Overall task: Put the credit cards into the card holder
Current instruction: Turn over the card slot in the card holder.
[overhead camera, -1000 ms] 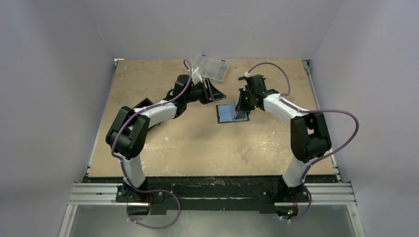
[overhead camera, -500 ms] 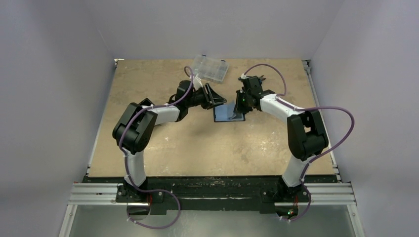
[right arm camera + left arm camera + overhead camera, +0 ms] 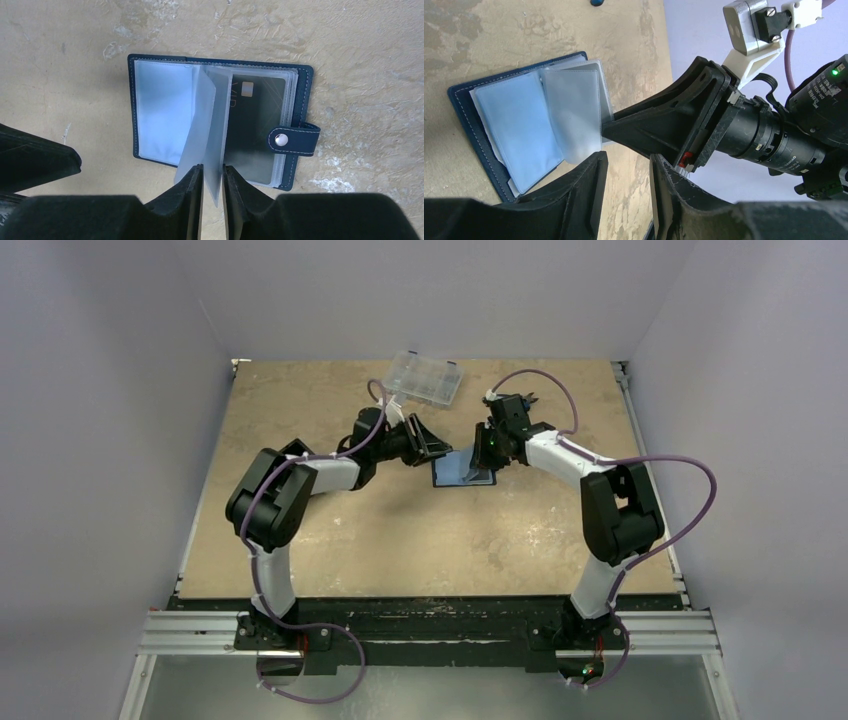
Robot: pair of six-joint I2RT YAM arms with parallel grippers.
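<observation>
The navy card holder (image 3: 462, 470) lies open on the table between both grippers. Its snap tab (image 3: 295, 140) points right in the right wrist view. A dark credit card with a chip (image 3: 255, 125) sits inside a sleeve on the holder's right half. One clear sleeve (image 3: 207, 125) stands up from the spine. My right gripper (image 3: 212, 170) is open a little, and that sleeve's lower edge hangs in the narrow gap between its fingers. My left gripper (image 3: 626, 157) is open just left of the holder (image 3: 514, 130), with bare table showing between its fingers. No loose credit cards are in view.
A clear plastic compartment case (image 3: 425, 378) sits at the back of the table, behind the left gripper (image 3: 432, 447). The right gripper (image 3: 478, 465) hangs over the holder's right side. White walls close in the table on three sides.
The right gripper's jaws have parted from shut around the raised sleeve. The left arm has come down a little. The holder has shifted slightly left.
</observation>
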